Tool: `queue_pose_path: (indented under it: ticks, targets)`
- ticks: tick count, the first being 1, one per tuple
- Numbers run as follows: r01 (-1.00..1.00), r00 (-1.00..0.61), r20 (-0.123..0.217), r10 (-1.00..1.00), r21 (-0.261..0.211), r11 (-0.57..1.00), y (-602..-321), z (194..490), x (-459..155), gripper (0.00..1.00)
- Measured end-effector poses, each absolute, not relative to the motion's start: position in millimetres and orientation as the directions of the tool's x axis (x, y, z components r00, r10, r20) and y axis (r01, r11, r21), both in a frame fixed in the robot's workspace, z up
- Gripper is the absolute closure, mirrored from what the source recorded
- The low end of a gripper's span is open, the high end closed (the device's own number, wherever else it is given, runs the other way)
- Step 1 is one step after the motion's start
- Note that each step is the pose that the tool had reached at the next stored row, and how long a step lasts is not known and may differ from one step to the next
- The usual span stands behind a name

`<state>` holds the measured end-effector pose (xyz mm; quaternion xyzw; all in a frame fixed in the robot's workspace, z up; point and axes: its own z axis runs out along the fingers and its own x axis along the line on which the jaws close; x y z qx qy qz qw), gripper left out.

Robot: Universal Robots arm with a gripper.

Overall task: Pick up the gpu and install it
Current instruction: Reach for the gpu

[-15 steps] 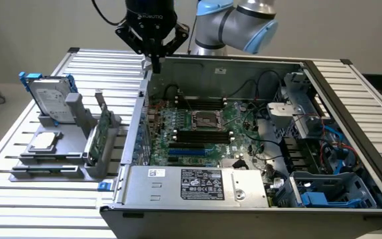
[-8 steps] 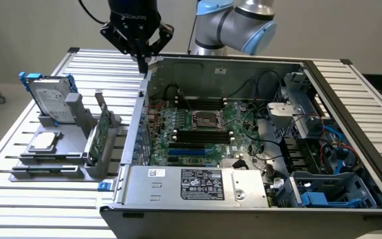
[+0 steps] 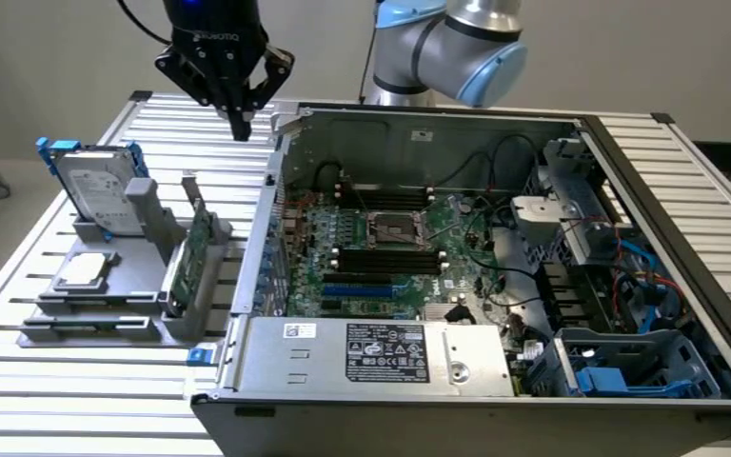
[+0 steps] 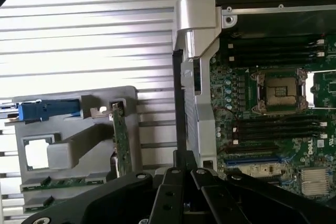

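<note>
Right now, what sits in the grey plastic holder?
A silver hard drive with blue frame, a small square silver chip and the green gpu card, on edge. The grey holder hides the drive's and card's lower edges.

I'm looking at a robotics lab bench. A slatted aluminium counter (image 3: pixel 73 390) carries an opened black tower computer (image 3: pixel 467 428) and a grey plastic parts fixture (image 3: pixel 148 205). A silver-and-blue jointed robot arm (image 3: pixel 461 48) stands behind them.

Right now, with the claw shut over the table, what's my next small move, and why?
Probably open the claw and bring it over the gpu. It hangs shut and empty beside the open case's corner, while the gpu stands on edge in the gray holder, untouched; a shut claw cannot straddle it.
</note>
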<state>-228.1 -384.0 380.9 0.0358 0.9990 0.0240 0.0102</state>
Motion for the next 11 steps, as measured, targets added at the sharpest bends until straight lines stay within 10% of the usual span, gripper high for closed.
queue_pose_path:
  ticks: [11]
  targets:
    - [0.071, -0.997, -0.018, 0.072, 0.048, 0.996, -377, 372, -278, 0.89]
